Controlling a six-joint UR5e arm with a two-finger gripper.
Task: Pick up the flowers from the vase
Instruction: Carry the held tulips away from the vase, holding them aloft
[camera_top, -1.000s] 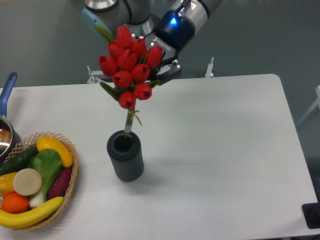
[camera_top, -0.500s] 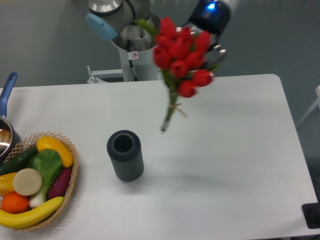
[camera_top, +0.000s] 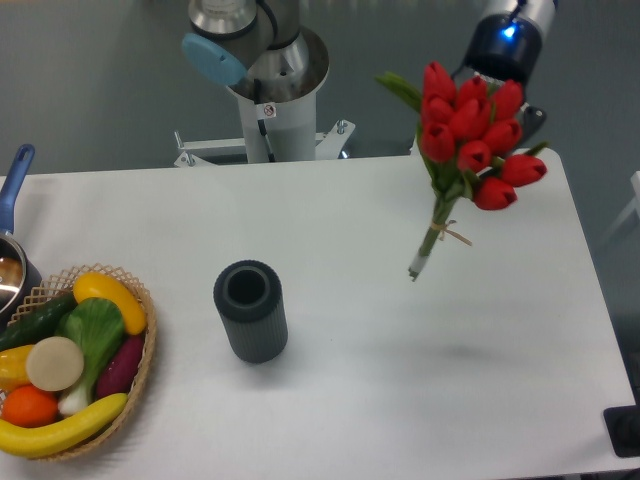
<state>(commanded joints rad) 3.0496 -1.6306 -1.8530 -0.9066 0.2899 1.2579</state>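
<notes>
The white worktop (camera_top: 400, 400) fills most of the frame, from the left edge to its rounded corner at the right. Behind it, at the upper centre, stands the robot's base (camera_top: 270, 90), a grey column with a pale blue cap on one joint. The arm's last link, dark with a blue light, enters from the upper right of the frame, and the end effector (camera_top: 515, 105) sits there behind the flowers; most of it is hidden by the blooms, so whether its fingers are parted or pressed together cannot be told, though the bunch hangs in the air at that spot with nothing else bearing it.

At the lower left of the frame a wicker basket (camera_top: 135, 370) rests on the worktop, holding a banana, an orange, a yellow fruit, a cucumber and other produce. Above it, at the left edge, part of a pot with a blue handle (camera_top: 14, 185) shows.

The flowers (camera_top: 470, 130), red tulips with green leaves, are in the upper right of the frame, clear of the worktop. Their tied stems slant down and to the left, ending in the air, well apart from the vase.

The vase (camera_top: 250, 310), a dark grey ribbed cylinder, stands upright at the lower centre-left of the frame, its round mouth empty, near the basket but not touching it.
</notes>
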